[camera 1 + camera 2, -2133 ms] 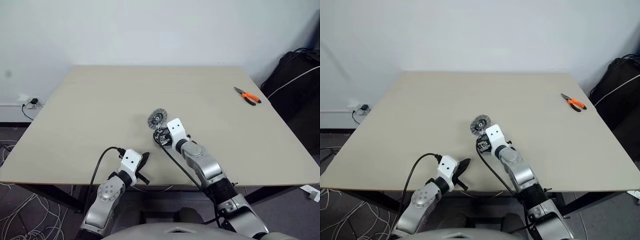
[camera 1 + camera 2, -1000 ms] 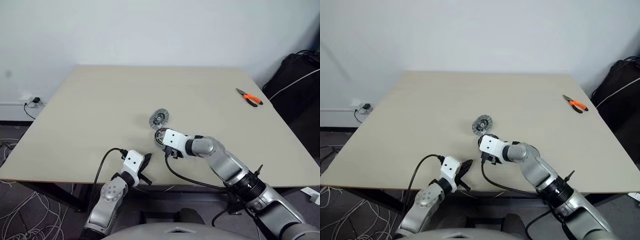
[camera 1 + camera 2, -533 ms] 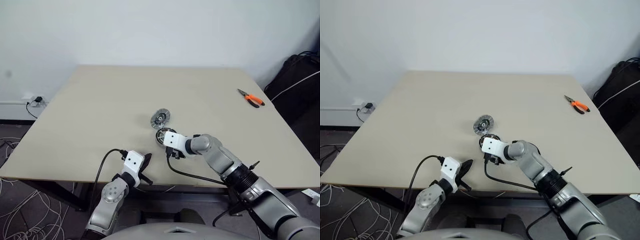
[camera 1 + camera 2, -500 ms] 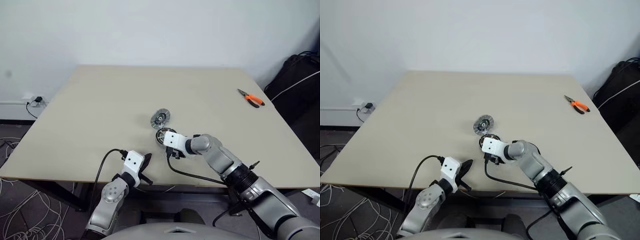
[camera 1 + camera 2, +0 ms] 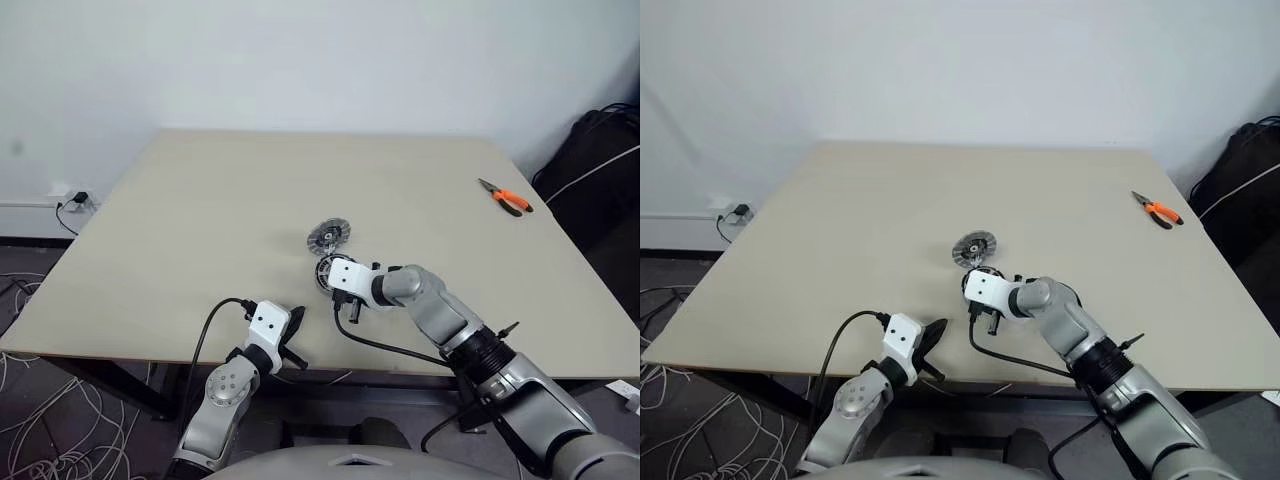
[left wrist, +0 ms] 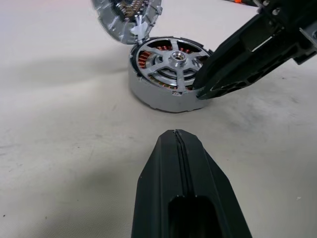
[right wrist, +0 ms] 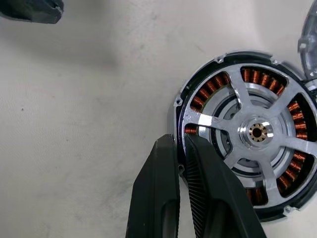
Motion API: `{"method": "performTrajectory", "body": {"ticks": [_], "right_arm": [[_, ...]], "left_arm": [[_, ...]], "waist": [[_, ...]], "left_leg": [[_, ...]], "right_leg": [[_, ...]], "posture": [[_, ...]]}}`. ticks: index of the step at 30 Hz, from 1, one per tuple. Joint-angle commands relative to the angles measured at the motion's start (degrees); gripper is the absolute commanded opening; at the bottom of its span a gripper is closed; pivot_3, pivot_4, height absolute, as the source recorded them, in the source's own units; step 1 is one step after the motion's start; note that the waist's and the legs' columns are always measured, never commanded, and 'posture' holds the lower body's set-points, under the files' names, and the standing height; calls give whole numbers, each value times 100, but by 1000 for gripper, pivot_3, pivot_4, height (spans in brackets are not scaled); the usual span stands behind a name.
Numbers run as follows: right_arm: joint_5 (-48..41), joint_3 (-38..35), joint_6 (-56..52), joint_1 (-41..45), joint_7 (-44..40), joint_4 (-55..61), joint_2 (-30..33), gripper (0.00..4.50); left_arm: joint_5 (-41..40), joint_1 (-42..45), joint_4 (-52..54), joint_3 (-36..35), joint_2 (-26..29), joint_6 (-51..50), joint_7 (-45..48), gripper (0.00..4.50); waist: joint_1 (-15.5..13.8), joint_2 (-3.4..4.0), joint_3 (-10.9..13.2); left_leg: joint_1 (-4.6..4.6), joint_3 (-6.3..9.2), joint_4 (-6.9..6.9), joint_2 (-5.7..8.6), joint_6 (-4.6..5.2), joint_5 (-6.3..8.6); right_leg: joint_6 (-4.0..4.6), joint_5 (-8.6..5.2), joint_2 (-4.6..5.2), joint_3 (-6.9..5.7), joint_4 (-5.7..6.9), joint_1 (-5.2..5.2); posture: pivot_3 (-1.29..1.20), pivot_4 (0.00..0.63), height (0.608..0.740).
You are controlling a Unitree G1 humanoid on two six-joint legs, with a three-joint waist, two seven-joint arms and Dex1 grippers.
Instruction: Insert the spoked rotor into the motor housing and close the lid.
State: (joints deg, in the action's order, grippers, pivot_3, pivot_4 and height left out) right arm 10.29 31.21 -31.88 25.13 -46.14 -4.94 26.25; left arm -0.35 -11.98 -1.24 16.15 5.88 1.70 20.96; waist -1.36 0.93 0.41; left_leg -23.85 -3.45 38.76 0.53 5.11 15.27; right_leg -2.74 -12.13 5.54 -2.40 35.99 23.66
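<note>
Rotor [image 7: 257, 131] is sitting inside the motor housing [image 7: 184, 106], spokes facing upward and hub axis standing vertical to the table [image 5: 200, 220]; copper coils are showing between the spokes. The assembly is lying flat near the middle of the table's near half. The lid [image 5: 330, 236] is resting just behind the housing, tilted on edge, its ribbed face with the dark centre facing the robot and its lower edge meeting the housing's far rim.

The right gripper [image 7: 181, 148] is pointing steeply downward at the housing's near rim, its two black fingers pinching that rim: one finger is lying outside the wall, the other inside over the coils. The left gripper [image 6: 177, 136] is hovering low over the table's near edge, well apart from the housing, its fingers pressed together on nothing, pointing toward the assembly.

The table is a plain beige board standing against a pale wall. Orange-handled pliers [image 5: 501, 195] are lying at the far right corner. A dark bag [image 5: 590, 150] is sitting right of the table, and cables [image 5: 40, 440] are trailing on the floor to the left.

The right wrist view is showing the rim pinch and the coil ring from above; the left wrist view is showing the housing's grey side wall and the leaning lid.
</note>
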Motion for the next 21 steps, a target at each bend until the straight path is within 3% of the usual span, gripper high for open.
{"method": "performTrajectory", "body": {"ticks": [1, 4, 7, 11, 16, 19, 21], "right_arm": [[-454, -702, -853, -244, -133, 1186, 144, 0], [-764, -995, -1572, -617, -165, 2004, 278, 0], [-965, -1370, -2602, -1056, 283, 2747, 12, 0], [-1153, -1709, -3686, -1342, 1073, 3237, -969, 0], [-1273, -1982, -4479, -1211, 1936, 2982, -2186, 0], [-1355, -2024, -4536, -1091, 2164, 2733, -2436, 0], [-1403, -1987, -4397, -1058, 2252, 2533, -2422, 725]], "left_arm": [[-67, 15, 247, 9, -43, 51, -15, 0], [-75, -36, 278, 6, -38, 50, -23, 0], [-80, -76, 291, 8, -45, 44, -29, 0], [-84, -67, 280, 32, -42, 13, 0, 0], [-73, 14, 263, 50, -16, -27, 55, 0], [-80, 39, 275, 32, 13, -42, 77, 0], [-76, 38, 284, 29, 26, -48, 75, 0]], "waist": [[-30, 0, 0], [-46, 1, 0], [-55, 1, 1], [-27, 4, 2], [-1, 8, 5], [20, 8, 5], [23, 8, 5]], "left_leg": [[-6, 0, 0, 0, 0, 0], [-21, 2, 0, 0, 3, 3], [-27, 2, 0, 0, 4, 5], [-27, 4, 0, -5, 4, 5], [-24, 6, -1, -4, 3, 5], [-24, 4, 0, -1, 3, 4], [-23, 3, 0, 2, 3, 4]], "right_leg": [[0, 0, 1, 2, -2, 4], [3, -2, 6, 8, -10, 17], [4, -3, 7, 9, -12, 22], [3, -2, 6, 7, -3, 25], [1, 1, 3, -2, 5, 24], [-1, 3, 1, -8, 4, 23], [-2, 3, 0, -10, 0, 22]], "posture": [[0, 0, 740], [0, 0, 740], [0, 0, 740], [0, 0, 740], [0, 0, 740], [0, 0, 740], [0, 0, 740]]}}
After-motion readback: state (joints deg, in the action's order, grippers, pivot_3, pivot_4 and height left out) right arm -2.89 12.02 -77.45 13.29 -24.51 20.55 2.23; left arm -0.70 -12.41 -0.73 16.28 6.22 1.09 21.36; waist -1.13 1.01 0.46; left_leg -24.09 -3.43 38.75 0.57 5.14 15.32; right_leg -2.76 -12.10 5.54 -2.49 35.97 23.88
